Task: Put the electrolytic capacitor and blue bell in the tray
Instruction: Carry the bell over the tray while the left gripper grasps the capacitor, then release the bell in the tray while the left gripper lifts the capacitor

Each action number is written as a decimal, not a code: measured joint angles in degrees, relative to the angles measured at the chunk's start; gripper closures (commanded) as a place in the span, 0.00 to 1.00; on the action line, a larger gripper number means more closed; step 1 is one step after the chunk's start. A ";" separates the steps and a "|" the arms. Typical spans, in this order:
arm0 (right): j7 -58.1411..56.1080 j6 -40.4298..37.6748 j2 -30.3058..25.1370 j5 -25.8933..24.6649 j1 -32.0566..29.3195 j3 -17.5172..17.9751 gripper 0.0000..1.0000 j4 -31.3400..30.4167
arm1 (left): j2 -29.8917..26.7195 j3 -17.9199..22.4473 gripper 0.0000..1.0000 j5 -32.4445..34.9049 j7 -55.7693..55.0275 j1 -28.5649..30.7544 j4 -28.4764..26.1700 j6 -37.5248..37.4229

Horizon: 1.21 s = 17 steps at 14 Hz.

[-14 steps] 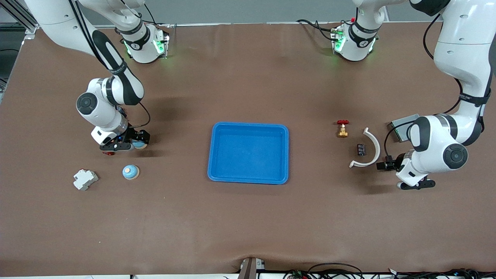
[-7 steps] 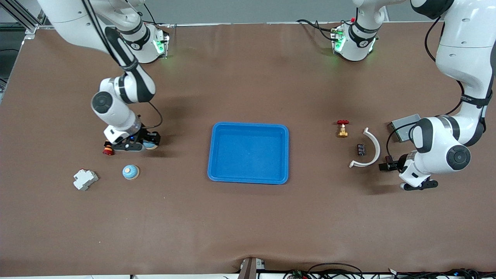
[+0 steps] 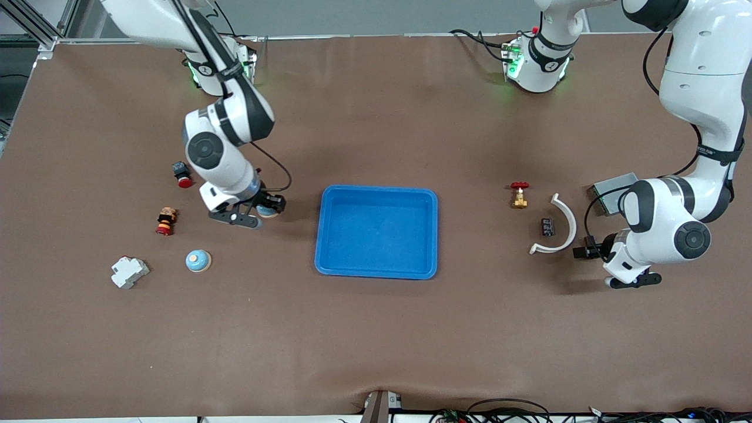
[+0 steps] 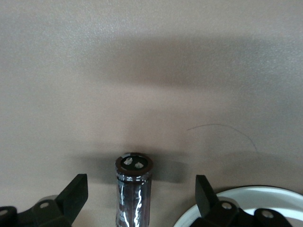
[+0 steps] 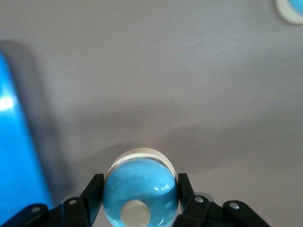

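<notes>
The bright blue tray (image 3: 376, 231) lies mid-table. My right gripper (image 3: 265, 209) is shut on a blue bell (image 5: 140, 191) with a cream knob and holds it just off the tray's end toward the right arm. The tray's edge (image 5: 14, 156) shows in the right wrist view. A second blue bell (image 3: 198, 260) sits on the table, nearer the camera; it also shows in the right wrist view (image 5: 291, 9). The black electrolytic capacitor (image 3: 547, 226) lies inside a white curved piece (image 3: 565, 220). My left gripper (image 3: 583, 251) is open beside that piece. In the left wrist view the capacitor (image 4: 134, 189) shows between the left gripper's (image 4: 140, 189) spread fingers.
A brass valve with a red handle (image 3: 519, 194) stands between tray and capacitor. A grey metal plate (image 3: 611, 189) lies by the left arm. Toward the right arm's end are a white breaker (image 3: 129, 271), a red and black stacked part (image 3: 165, 221) and a red button (image 3: 183, 173).
My right arm has carried the blue bell toward the tray, uncovering the stacked part and the red button. My left arm has barely moved.
</notes>
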 measured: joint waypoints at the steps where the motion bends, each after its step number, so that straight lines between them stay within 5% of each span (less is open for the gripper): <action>1: 3.61 -0.04 0.02 0.01 2.05 0.03 1.00 0.98 | 0.03 0.01 0.24 0.00 -0.04 0.03 -0.05 0.00; 9: 22.07 -0.09 8.87 0.01 11.50 0.01 1.00 13.18 | 0.04 0.00 1.00 0.00 -0.08 0.65 -0.16 -0.04; 17: 26.97 1.81 22.36 -0.05 14.33 -0.18 1.00 23.53 | -0.12 -0.15 1.00 0.00 -0.08 0.35 4.51 -4.68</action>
